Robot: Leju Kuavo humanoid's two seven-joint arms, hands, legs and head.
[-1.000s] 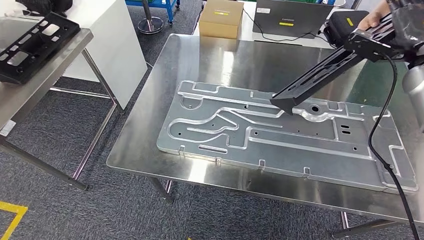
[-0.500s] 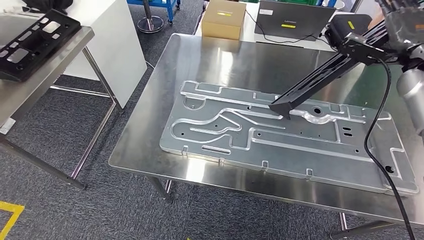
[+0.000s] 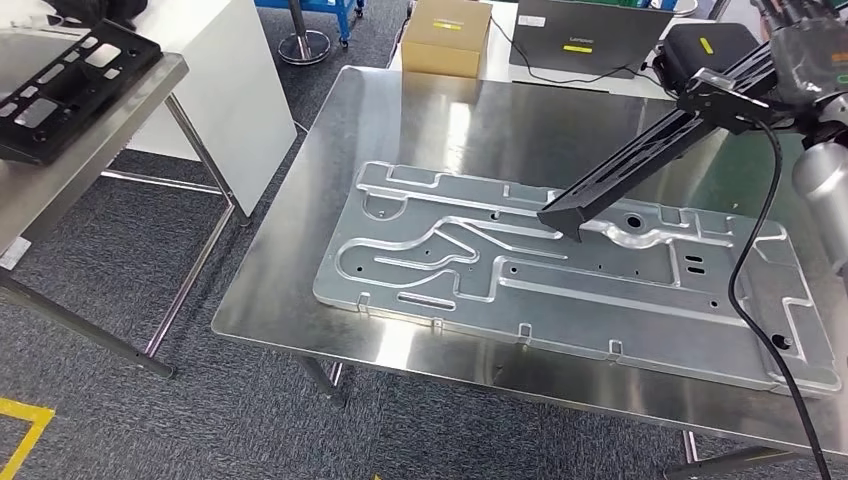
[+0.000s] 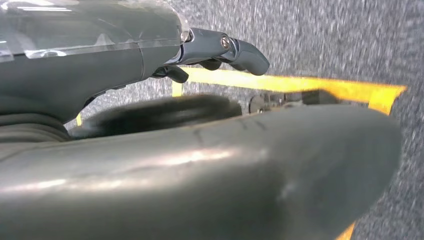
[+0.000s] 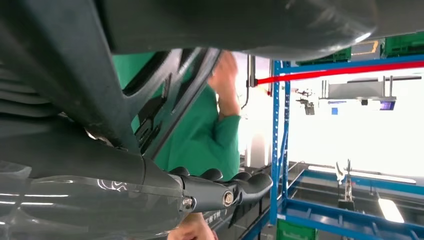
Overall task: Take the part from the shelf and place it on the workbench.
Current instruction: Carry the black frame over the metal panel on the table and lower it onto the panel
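Holding the black part over the workbench

Spanning most of my head view is the steel workbench (image 3: 300, 260), and on it lies a big stamped metal plate (image 3: 600, 300), flat and shiny. My right hand (image 3: 810, 60) sits at the far right corner, gripping the long black part (image 3: 640, 165) by its upper end. That part slants down toward the middle of the bench, its lower tip over the plate, well in from the far edge; I cannot tell whether it touches. A black cable (image 3: 745, 260) hangs from my right arm across the plate. Off to the left, a side table (image 3: 100, 150) carries another black frame (image 3: 60, 90). Behind the bench stand a laptop (image 3: 585, 35) and a cardboard box (image 3: 445, 38). My left hand (image 4: 220, 50) hangs above grey carpet and yellow floor tape (image 4: 300, 85), fingers loosely curled, holding nothing.
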